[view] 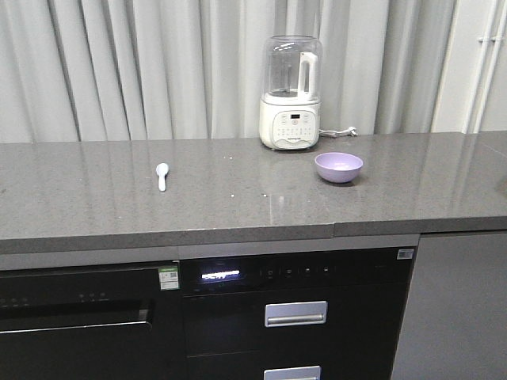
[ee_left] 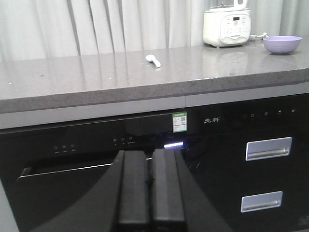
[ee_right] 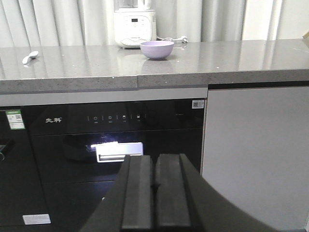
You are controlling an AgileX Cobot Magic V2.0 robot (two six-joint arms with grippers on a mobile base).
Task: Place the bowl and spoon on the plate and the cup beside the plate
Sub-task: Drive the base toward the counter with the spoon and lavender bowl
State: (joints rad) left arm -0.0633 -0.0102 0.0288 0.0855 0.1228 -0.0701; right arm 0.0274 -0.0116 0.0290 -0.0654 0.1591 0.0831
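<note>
A lavender bowl (view: 339, 167) (ee_left: 282, 44) (ee_right: 157, 49) stands upright on the grey countertop (view: 238, 198), right of centre. A small pale spoon (view: 162, 175) (ee_left: 154, 60) (ee_right: 30, 57) lies on the counter to the left, well apart from the bowl. The plate and the cup are out of view. My left gripper (ee_left: 149, 157) is shut and empty, held in front of the black cabinet fronts, above counter height. My right gripper (ee_right: 154, 162) is likewise shut and empty, above counter height in front of the cabinets. Neither gripper shows in the front view.
A white blender (view: 291, 95) with a clear jug stands at the back of the counter, just behind the bowl, its cord (view: 339, 132) trailing right. Curtains hang behind. Below the counter edge are black appliance fronts with drawer handles (view: 295, 313) and a grey panel (view: 459, 309) at right.
</note>
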